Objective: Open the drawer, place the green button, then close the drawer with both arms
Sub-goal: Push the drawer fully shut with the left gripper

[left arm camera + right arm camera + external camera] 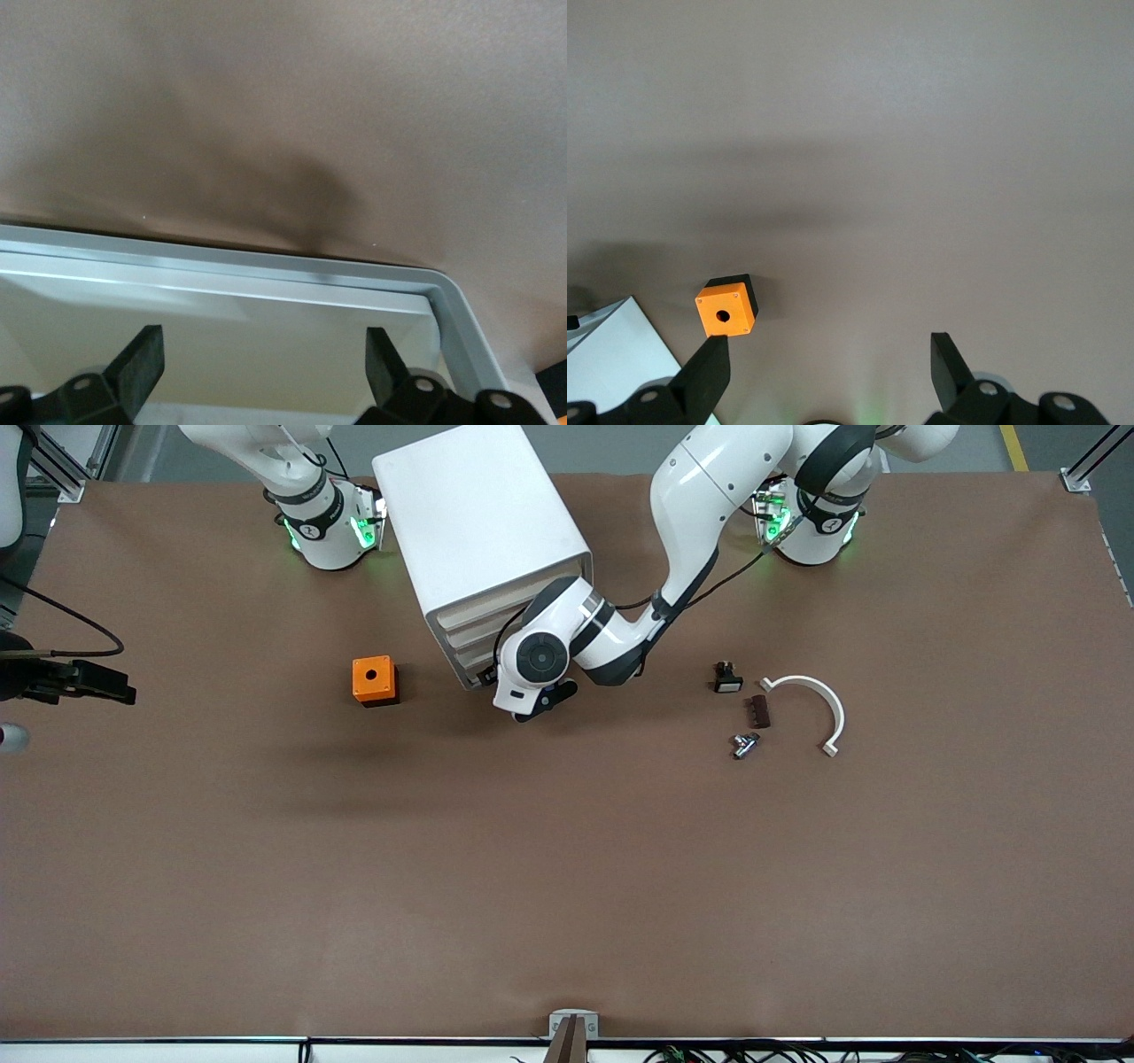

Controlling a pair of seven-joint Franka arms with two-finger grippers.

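Note:
The white cabinet [478,531] stands near the arms' bases, and its four pale drawer fronts look shut. The bottom drawer [469,676] is at table level. My left gripper [490,678] is low at that front corner, mostly hidden by its wrist. In the left wrist view it [266,341] is open, with the pale drawer front [257,354] between the fingers and the cabinet's rim [266,276] just past them. The tiny button [744,744] lies on the table toward the left arm's end. My right gripper [830,350] is open and empty, high over the table.
An orange cube with a hole [374,680] sits beside the cabinet toward the right arm's end; it also shows in the right wrist view [726,310]. A black switch with a white cap [726,678], a dark brown block [757,711] and a white curved bracket [819,708] lie near the button.

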